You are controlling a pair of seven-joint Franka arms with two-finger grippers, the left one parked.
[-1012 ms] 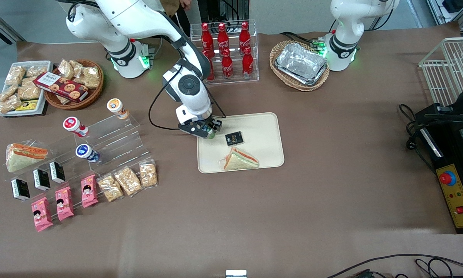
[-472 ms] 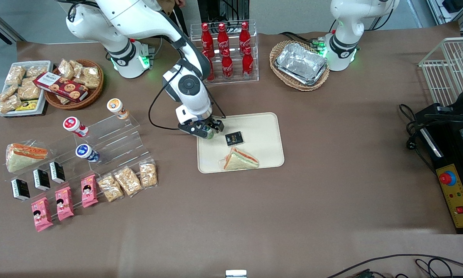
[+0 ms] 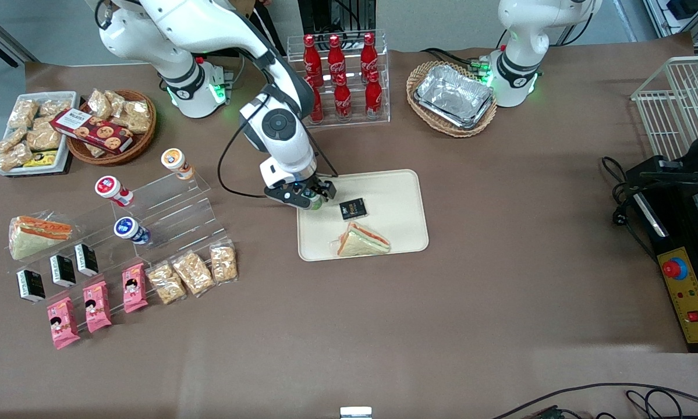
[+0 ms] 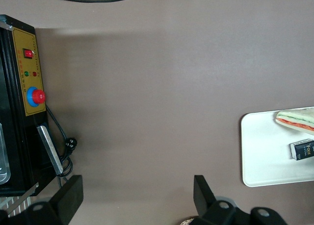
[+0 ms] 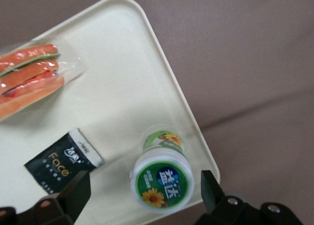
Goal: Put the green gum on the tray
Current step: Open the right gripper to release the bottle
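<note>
1. Toward the working arm's end of the table, on a clear stepped stand: three gum bottles, the orange-bodied bottle, a red-lidded bottle and the blue-bodied bottle. None had been touched, and no green one was among them.
2. Right arm's gripper: it hung over the tray corner nearest the stand. Its fingers were spread, with a gap showing on either side of the bottle, so it was holding nothing. Compared with half a second earlier, the wrist had drawn slightly up and away from the tray.
3. Green gum: one bottle, standing on the tray with its white lid and green label upward, just inside the rim at that corner. It sat between the parted fingers but touched neither. From the front view it was mostly hidden under the gripper.
4. Tray: cream, low-rimmed and lying flat. It now carried three items.
5. Black packet: on the tray near the gum and apart from it.
6. Wrapped sandwich: on the tray, nearer the front camera than the packet.
7. Cola bottles in a clear rack, and foil trays in a wicker basket: farther from the front camera and not involved.
8. Assessment: the release appeared done and the gum looked steady, so the placing step seemed complete. What remained was for the arm to lift clear. The main risk was a finger clipping the lid on the way up, as the bottle stood close to the rim.
</note>
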